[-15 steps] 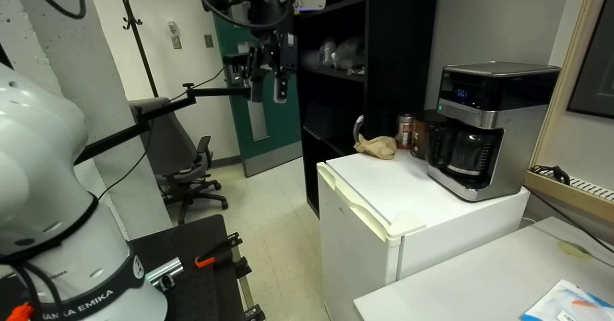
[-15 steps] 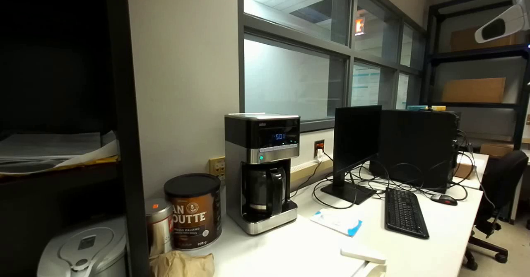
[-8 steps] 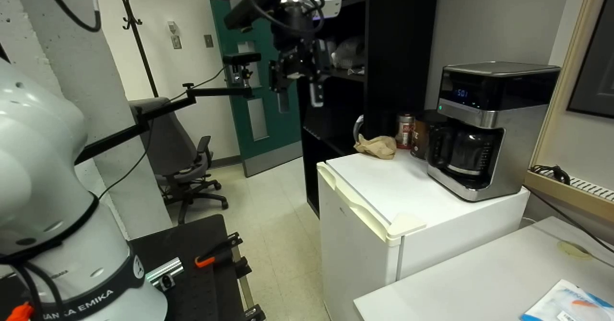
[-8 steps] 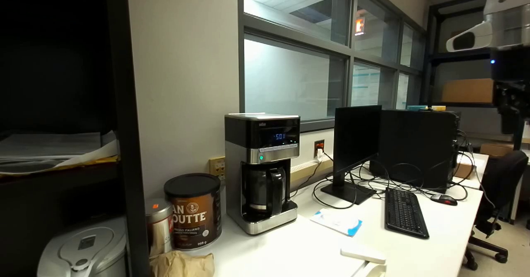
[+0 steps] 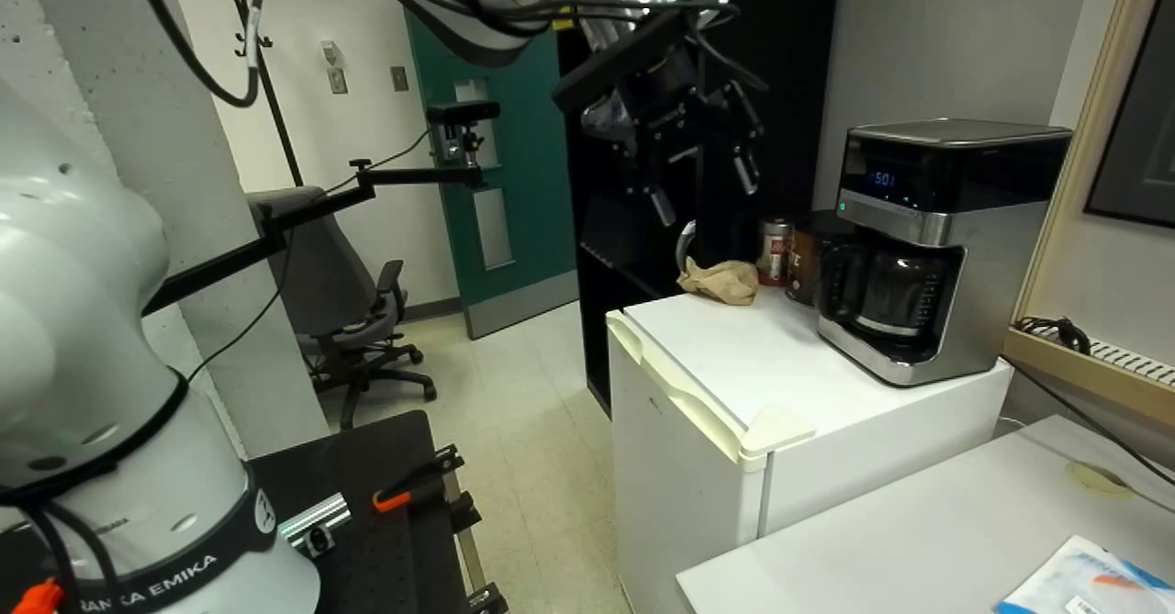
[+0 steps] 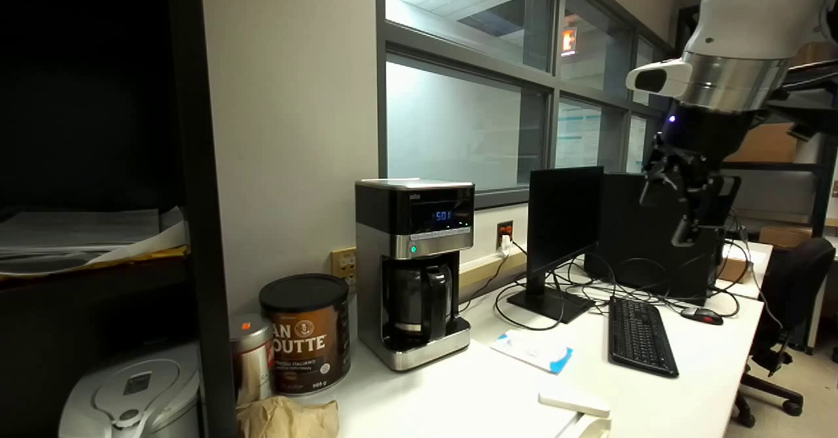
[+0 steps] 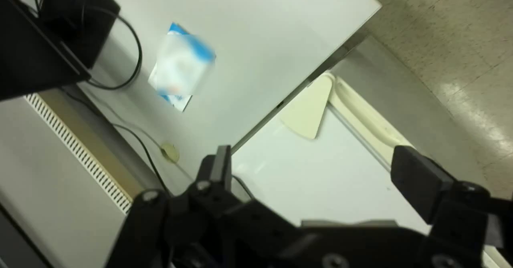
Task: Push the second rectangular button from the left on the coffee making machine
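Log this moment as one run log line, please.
gripper: open, empty, in midair; coffee machine: display lit, carafe inside; button row: not being touched

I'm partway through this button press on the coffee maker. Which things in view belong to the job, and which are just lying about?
For the job:
coffee maker
button row
gripper, open

Just lying about:
coffee tub
tin
paper bag
packet
keyboard
mouse
monitor

"5:01" on the coffee machine
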Tool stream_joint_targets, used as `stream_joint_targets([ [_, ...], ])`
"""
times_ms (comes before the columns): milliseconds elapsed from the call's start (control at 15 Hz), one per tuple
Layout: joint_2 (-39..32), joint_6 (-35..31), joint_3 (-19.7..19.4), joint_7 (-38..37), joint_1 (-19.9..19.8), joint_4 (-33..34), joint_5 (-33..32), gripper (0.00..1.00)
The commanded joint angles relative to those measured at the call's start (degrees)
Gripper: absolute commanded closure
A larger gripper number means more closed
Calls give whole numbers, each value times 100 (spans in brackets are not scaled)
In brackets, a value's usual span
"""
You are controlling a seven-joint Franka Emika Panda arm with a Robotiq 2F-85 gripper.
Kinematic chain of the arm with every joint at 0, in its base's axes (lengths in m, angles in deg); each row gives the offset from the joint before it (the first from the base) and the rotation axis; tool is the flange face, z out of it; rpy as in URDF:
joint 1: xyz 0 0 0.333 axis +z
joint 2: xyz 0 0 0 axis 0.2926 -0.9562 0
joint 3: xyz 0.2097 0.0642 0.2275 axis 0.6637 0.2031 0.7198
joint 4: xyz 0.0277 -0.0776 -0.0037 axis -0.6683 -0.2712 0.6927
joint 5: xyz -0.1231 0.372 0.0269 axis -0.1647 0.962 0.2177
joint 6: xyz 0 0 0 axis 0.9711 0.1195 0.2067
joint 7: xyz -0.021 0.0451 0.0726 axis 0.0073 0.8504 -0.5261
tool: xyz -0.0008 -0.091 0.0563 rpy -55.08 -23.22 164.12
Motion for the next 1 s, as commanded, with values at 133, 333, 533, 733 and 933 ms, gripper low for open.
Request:
stream_joint_targets([
  [133,-1041,-1350,-345,1279,-157,706,-332,26],
  [333,-1543,-1785,-427,1980,-220,1139,-358,39],
  [533,-1988,-2067,-429,2499,-260,1547,-326,63],
  [733,-2394,-2319,-413,2775,-279,1929,-306,85],
  [933,-2779,-2616,-429,2877,-287,2280,-333,100],
])
